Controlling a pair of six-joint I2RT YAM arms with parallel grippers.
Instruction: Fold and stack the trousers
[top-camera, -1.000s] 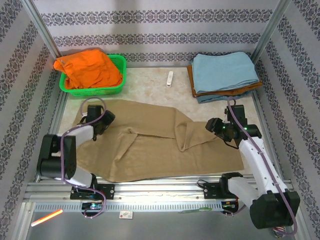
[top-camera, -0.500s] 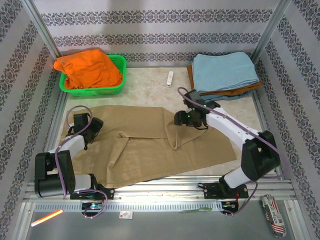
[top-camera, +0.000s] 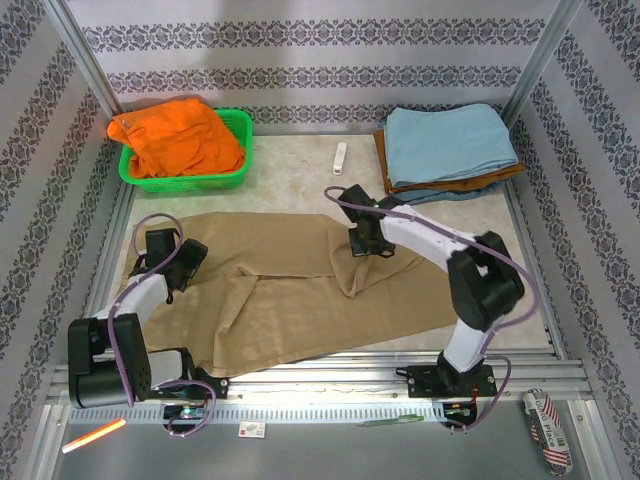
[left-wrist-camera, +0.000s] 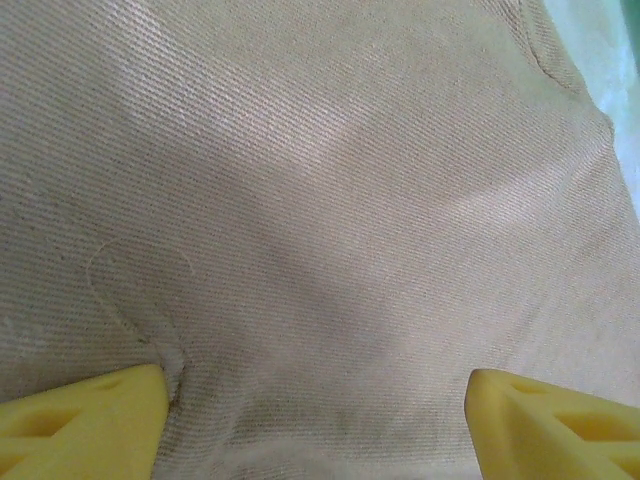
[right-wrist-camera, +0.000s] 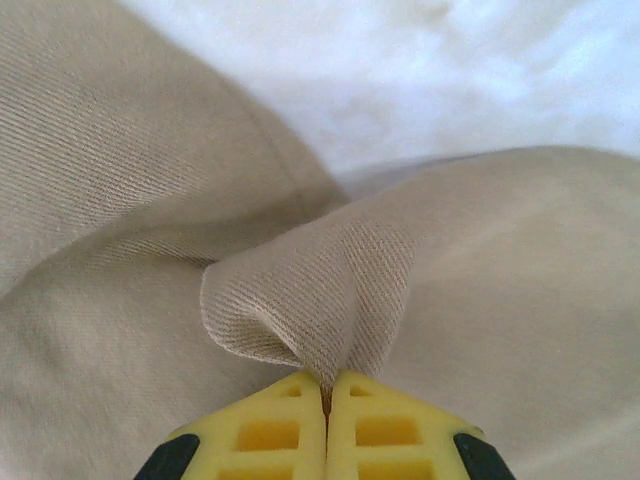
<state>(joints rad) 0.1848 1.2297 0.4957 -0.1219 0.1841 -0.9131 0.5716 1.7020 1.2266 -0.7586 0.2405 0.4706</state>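
Observation:
The khaki trousers (top-camera: 280, 300) lie spread across the middle of the table (top-camera: 300, 185), with a ridge folded up near their centre. My right gripper (top-camera: 361, 243) rests on that ridge. In the right wrist view it (right-wrist-camera: 327, 385) is shut on a pinched peak of the tan cloth (right-wrist-camera: 310, 290). At the cloth's left edge sits my left gripper (top-camera: 185, 262). In the left wrist view it (left-wrist-camera: 318, 405) is open, its yellow fingers (left-wrist-camera: 90, 415) far apart and pressed onto flat trouser fabric (left-wrist-camera: 330, 200), gripping nothing.
A green basket (top-camera: 236, 122) holding a bright orange garment (top-camera: 175, 140) stands at the back left. Folded light-blue cloth (top-camera: 450, 145) is stacked at the back right. A small white object (top-camera: 340, 158) lies between them. Patterned walls and a metal rail (top-camera: 320, 375) bound the table.
My right gripper has moved leftward to the centre and just shut on a pinch of cloth. The left gripper slid slightly left and nearer along the left edge.

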